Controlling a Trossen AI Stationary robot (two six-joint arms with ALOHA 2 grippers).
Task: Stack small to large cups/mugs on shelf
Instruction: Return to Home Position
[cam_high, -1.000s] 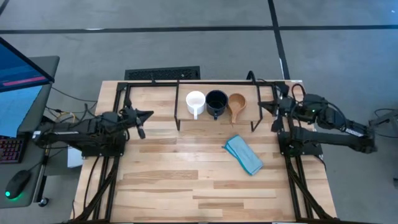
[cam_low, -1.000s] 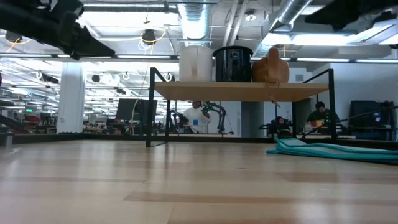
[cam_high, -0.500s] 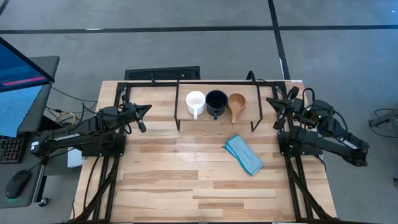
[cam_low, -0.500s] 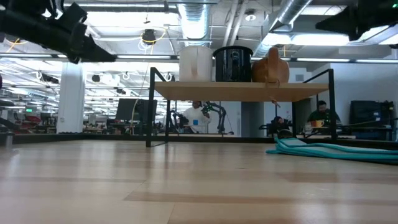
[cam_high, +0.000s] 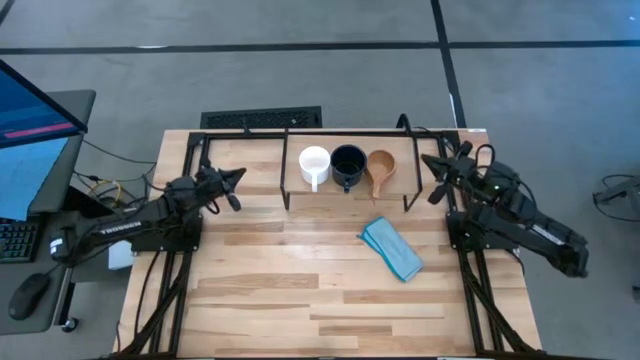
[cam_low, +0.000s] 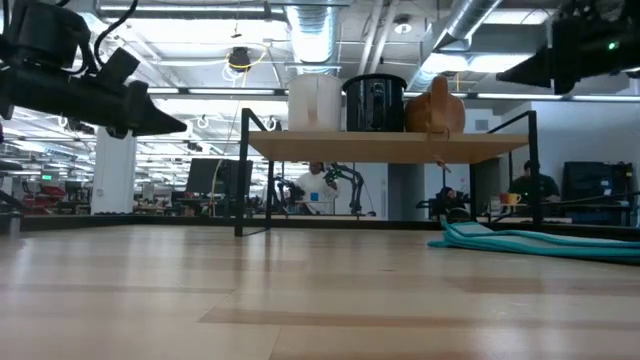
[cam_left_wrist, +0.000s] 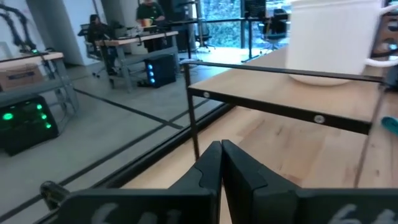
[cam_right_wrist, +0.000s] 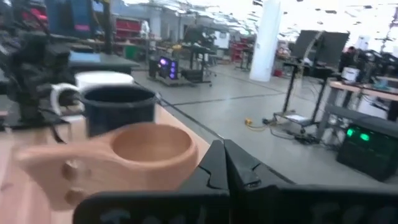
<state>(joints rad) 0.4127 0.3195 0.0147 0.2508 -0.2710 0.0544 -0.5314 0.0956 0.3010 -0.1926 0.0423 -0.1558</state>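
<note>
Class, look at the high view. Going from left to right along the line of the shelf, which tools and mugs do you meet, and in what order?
left tool → white mug → dark navy mug → tan-brown mug → right tool

Matt wooden brown mug (cam_high: 381, 163), glossy black mug (cam_high: 348, 165), wood-and-black-metal shelf (cam_low: 390, 147), soft blue cloth (cam_high: 392, 248)

The shelf (cam_low: 390, 147) has thin black legs and a light wood board on top. Three mugs stand upright on it in a row, side by side: the white mug (cam_high: 314, 162), the dark mug (cam_high: 348, 163) in the middle, then the brown wooden mug (cam_high: 381, 162).
</note>
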